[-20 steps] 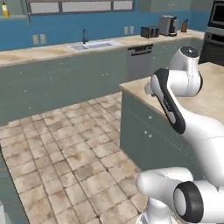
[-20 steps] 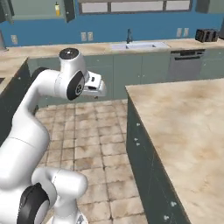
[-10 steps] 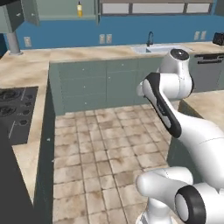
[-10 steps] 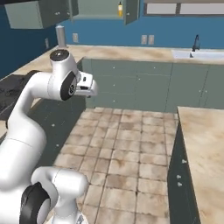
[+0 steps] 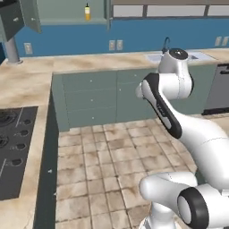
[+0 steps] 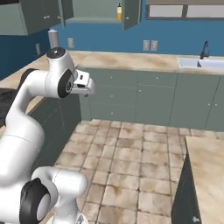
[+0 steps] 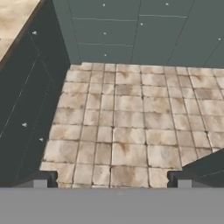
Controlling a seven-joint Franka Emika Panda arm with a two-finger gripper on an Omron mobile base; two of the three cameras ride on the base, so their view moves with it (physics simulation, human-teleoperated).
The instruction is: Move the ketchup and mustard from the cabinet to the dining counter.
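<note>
The whole outlook is swinging round. A second ago both base views were facing the dining counter (image 6: 205, 170); now they are facing the blue wall, so it is the base that has been turning, not the furniture. That slab is now sliding off to the lower right of the right base view. I judge this as a run back toward the cabinet (image 5: 62, 11) for another bottle.

The long L-shaped worktop (image 5: 27, 85) is running across the middle of both base views. It is mottled beige stone over flat grey-green drawer fronts, with a black hob (image 5: 9, 147) at the lower left of the left one. The floor (image 7: 131, 118) is spreading below in rough, worn-looking tan tiles with dark grout.

The cabinet is hanging at the top edge, matte grey-green, its flat doors standing open. The white arm (image 5: 161, 107), smooth and glossy with dark joints, is curling up at the right of the left base view.

The mustard (image 5: 87, 12) is standing upright on the cabinet shelf at the top of the frame, a small slim yellow squeeze bottle (dark cap on top), well apart from the hand.

The gripper (image 7: 111, 180) is pointing down at the floor, its jaws spread wide and carrying nothing.
</note>
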